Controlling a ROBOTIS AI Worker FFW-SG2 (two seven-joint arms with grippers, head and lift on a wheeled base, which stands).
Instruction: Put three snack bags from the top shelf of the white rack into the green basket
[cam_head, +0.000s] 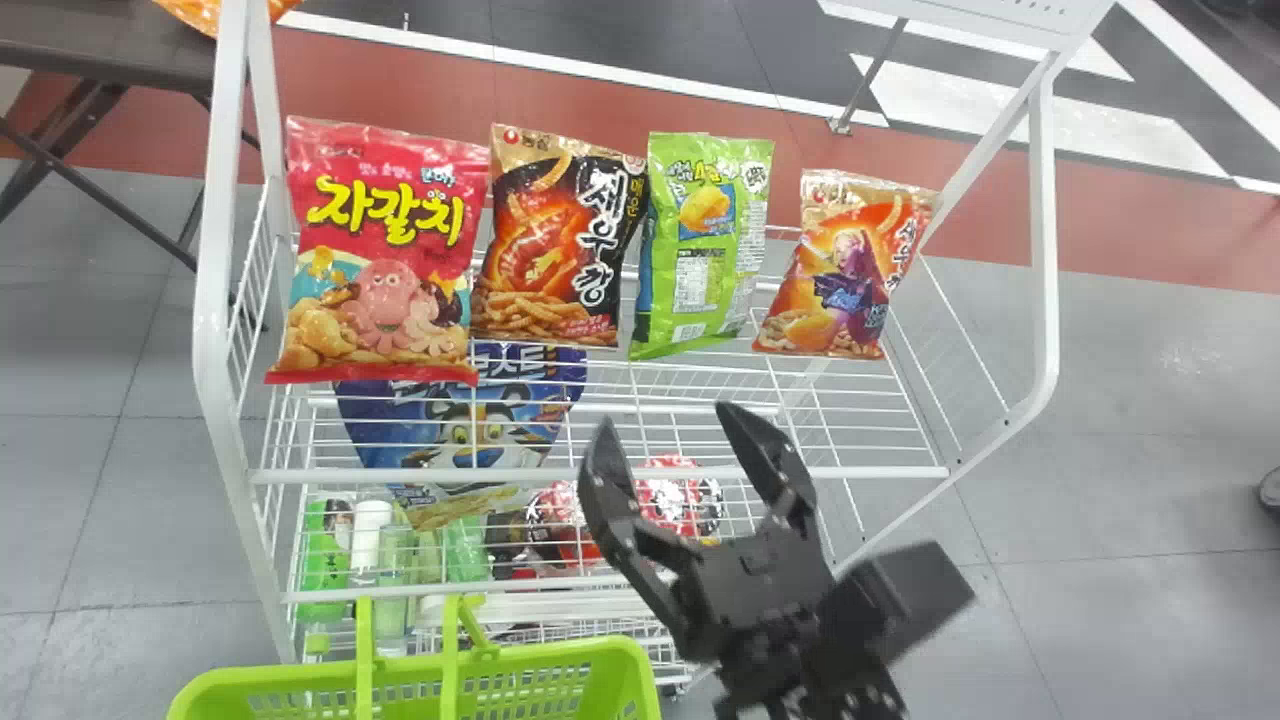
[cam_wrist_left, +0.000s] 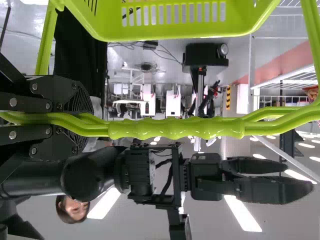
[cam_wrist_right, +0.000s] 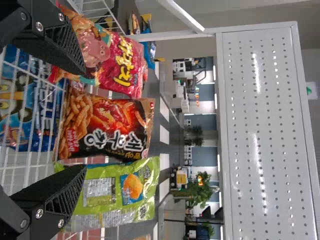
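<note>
Four snack bags stand in a row on the top shelf of the white rack (cam_head: 600, 474): a red bag (cam_head: 375, 250), a black-and-orange bag (cam_head: 560, 240), a green bag (cam_head: 705, 240) and an orange bag (cam_head: 845, 265) leaning at the right. My right gripper (cam_head: 665, 425) is open in front of the shelf, touching no bag. In the right wrist view, the black-and-orange bag (cam_wrist_right: 107, 125) lies beyond the spread fingers of the right gripper (cam_wrist_right: 84, 120). The green basket (cam_head: 400, 680) hangs before the rack's left part; my left gripper (cam_wrist_left: 77, 122) is shut on its handle (cam_wrist_left: 175, 128).
A blue snack bag (cam_head: 465, 410) shows through the top shelf's wires. Bottles (cam_head: 372, 535) and red packages (cam_head: 680, 500) are lower in the rack. White side posts (cam_head: 215, 300) frame the shelf, and a dark table (cam_head: 110, 50) stands behind at the left.
</note>
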